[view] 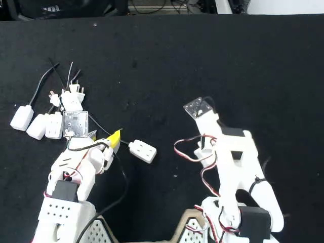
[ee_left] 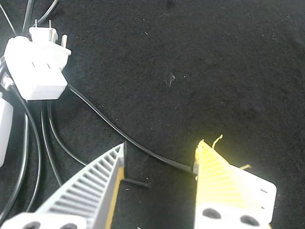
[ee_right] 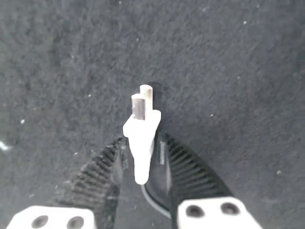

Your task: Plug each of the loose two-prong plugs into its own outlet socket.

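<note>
Your right hand (ee_right: 140, 145) grips a white plug (ee_right: 142, 119), prongs out front; keep them square to the loose socket (view: 142, 151) lying on the worktop (view: 228, 61) between the arms. Your left hand (ee_left: 160, 149) hangs released over a black cord (ee_left: 109, 125), apparently not touching it; brace the socket with it.

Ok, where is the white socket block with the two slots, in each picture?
High view: the socket block lies at the left, beside other white blocks.
Left wrist view: ahead of the left claw, a loose plug beside it.
Right wrist view: faces the right claw, shut on a white plug.
Shared landmark: the black cable, from block to yellow finger.
</note>
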Robot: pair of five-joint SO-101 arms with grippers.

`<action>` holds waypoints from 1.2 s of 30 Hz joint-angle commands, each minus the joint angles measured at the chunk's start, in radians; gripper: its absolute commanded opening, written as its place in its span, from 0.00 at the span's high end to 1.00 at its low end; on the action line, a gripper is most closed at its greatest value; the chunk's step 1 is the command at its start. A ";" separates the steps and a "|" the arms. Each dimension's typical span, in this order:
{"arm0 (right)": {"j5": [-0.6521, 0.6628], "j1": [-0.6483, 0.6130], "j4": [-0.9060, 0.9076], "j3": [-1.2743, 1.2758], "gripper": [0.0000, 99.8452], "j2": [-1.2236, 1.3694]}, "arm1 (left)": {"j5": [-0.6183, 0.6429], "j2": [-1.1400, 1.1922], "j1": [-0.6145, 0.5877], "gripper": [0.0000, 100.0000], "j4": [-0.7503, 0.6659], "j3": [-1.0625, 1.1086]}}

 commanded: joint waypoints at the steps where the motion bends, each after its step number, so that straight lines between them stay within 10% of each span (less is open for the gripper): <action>1: 0.014 0.017 -0.081 0.016 0.93 -0.042 | -0.008 -0.011 -0.008 0.76 0.002 -0.012; 9: -0.055 -0.038 0.075 -0.153 0.99 -0.044 | -0.008 -0.011 -0.008 0.76 0.002 -0.012; 17: -0.238 -0.420 0.172 -0.283 0.99 -0.044 | -0.008 -0.011 -0.008 0.76 0.002 -0.015; 36: -0.443 -0.606 -0.304 -0.061 0.99 -0.044 | 0.002 -0.011 -0.010 0.77 -0.003 -0.028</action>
